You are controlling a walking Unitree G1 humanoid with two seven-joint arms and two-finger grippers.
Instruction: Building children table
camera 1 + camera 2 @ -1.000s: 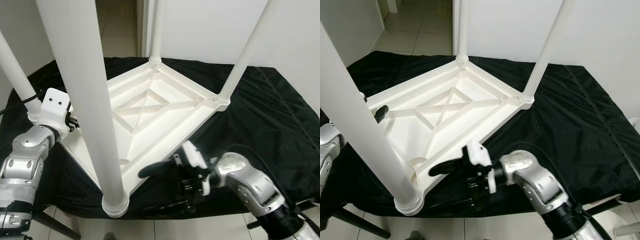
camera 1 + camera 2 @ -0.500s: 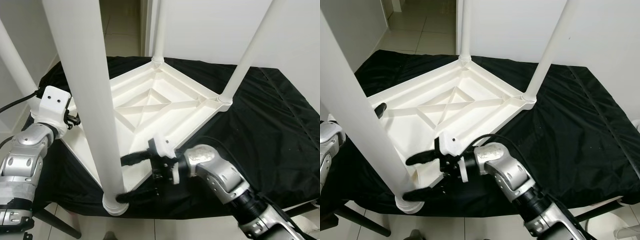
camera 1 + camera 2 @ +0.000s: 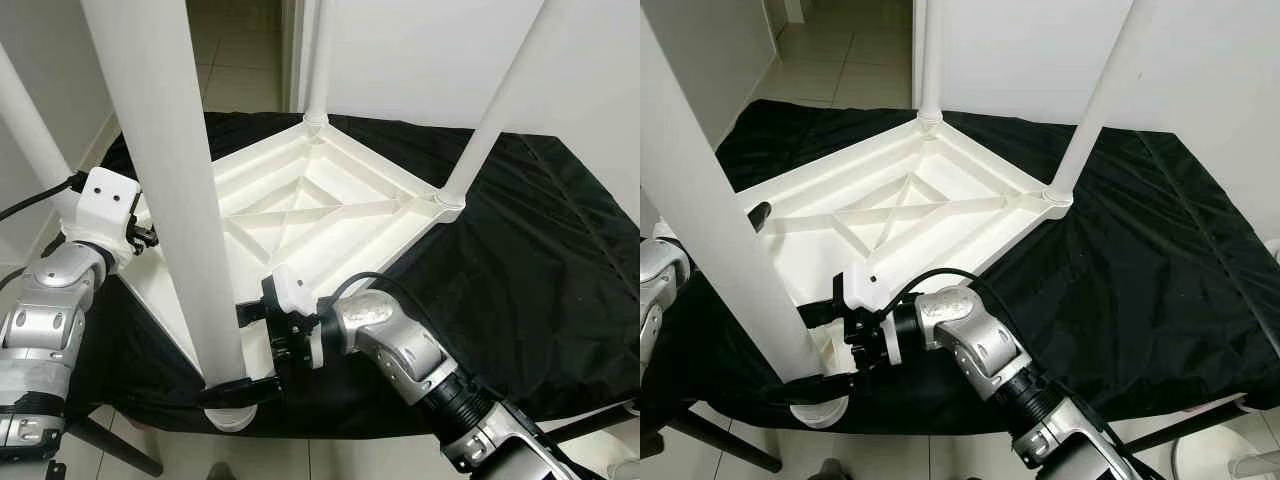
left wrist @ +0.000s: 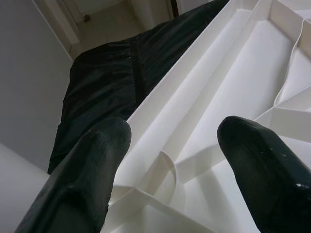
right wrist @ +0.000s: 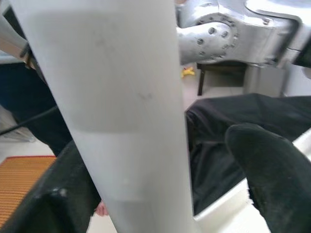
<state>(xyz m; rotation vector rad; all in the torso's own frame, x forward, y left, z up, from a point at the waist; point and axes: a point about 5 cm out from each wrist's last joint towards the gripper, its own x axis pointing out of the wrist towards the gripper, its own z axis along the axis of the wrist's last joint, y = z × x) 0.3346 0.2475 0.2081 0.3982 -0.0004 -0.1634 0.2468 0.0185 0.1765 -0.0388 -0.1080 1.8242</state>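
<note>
The small white table (image 3: 310,215) lies upside down on the black-draped counter (image 3: 520,290), its underside ribs facing up and its four legs standing straight up from the corners. The near leg (image 3: 175,180) rises at the near-left corner, its long axis vertical, and its foot socket sits right at the counter's near edge. The right gripper (image 3: 250,350) has its fingers (image 5: 269,160) spread on either side of that leg low down, one finger near the socket and one higher; they look released, not yet clamped. That arm is plainly the nearer one to this leg. The left gripper (image 4: 170,145) waits at the left corner, fingers apart over the table's rim beside the left leg (image 3: 30,130).
</note>
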